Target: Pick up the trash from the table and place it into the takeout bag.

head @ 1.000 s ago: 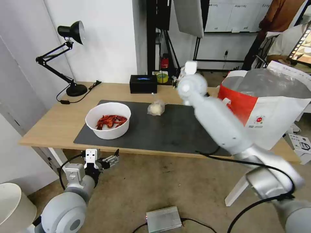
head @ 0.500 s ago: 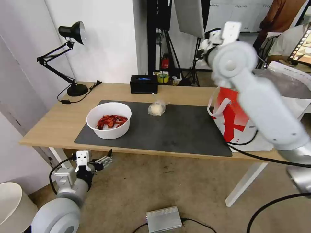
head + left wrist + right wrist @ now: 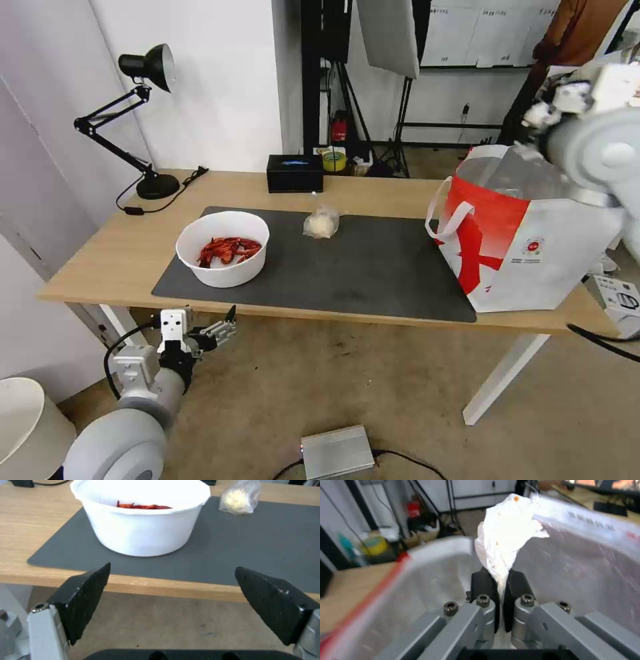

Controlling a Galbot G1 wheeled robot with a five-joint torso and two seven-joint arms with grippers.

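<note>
Your right gripper is clenching the crumpled tissue over the takeout bag. Your left gripper is hanging released below the desk edge, white bowl at its 12 o'clock.

right arm swung rightward over takeout bag, left gripper raised slightly

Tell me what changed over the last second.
The right arm swung up off the mat and rightward; the right gripper, shut on the tissue, is now over the open bag. The left gripper stayed open below the table edge. Bowl and knotted bag have not moved.
</note>
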